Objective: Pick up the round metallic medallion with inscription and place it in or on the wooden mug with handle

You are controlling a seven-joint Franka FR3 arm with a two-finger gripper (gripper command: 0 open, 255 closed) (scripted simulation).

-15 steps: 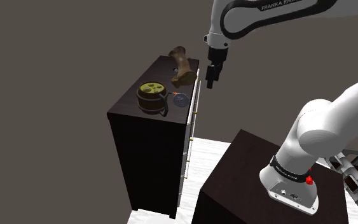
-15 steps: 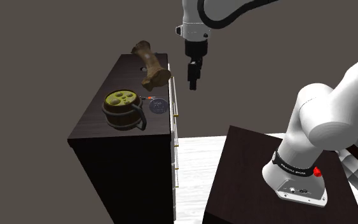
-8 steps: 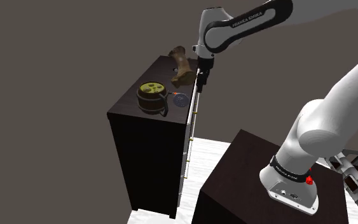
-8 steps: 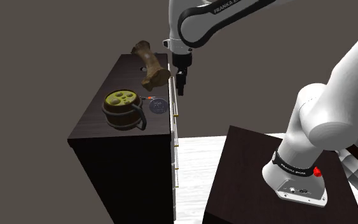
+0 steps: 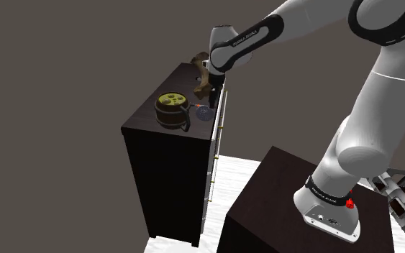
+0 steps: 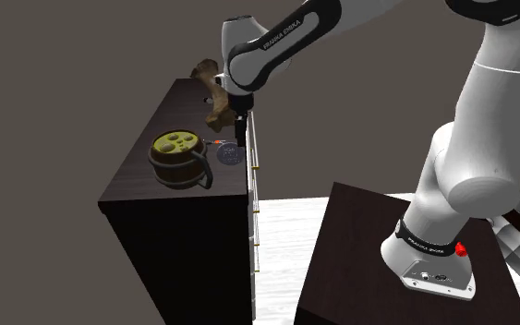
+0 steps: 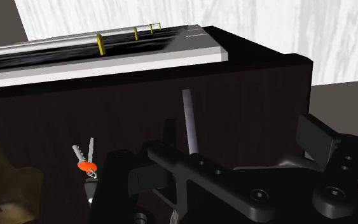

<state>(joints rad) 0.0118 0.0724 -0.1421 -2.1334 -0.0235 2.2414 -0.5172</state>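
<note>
The round grey medallion (image 5: 202, 113) (image 6: 229, 154) lies on the dark dresser top (image 5: 144, 123) near its front edge, with small keys on an orange tag (image 7: 86, 160) beside it. Just beside it stands the brown barrel-shaped mug (image 5: 172, 110) (image 6: 179, 157), which has a dark handle and a greenish inside. My black gripper (image 5: 214, 98) (image 6: 240, 135) (image 7: 242, 137) hangs open a little above the dresser top, right beside the medallion on the side away from the mug. In the wrist view a narrow grey strip (image 7: 189, 122) shows between the fingers; I cannot tell whether it is the medallion seen edge-on.
A brown boot-shaped object (image 5: 206, 75) (image 6: 217, 93) stands at the dresser's back, close behind the gripper. The drawer fronts with gold handles (image 7: 99, 43) drop away beyond the front edge. The dark stand (image 5: 280, 201) sits beside the dresser on a white floor.
The arm has swung from beyond the dresser's front edge in over its top and come down. The gripper is now low beside the medallion. Mug, medallion and boot have not moved.
</note>
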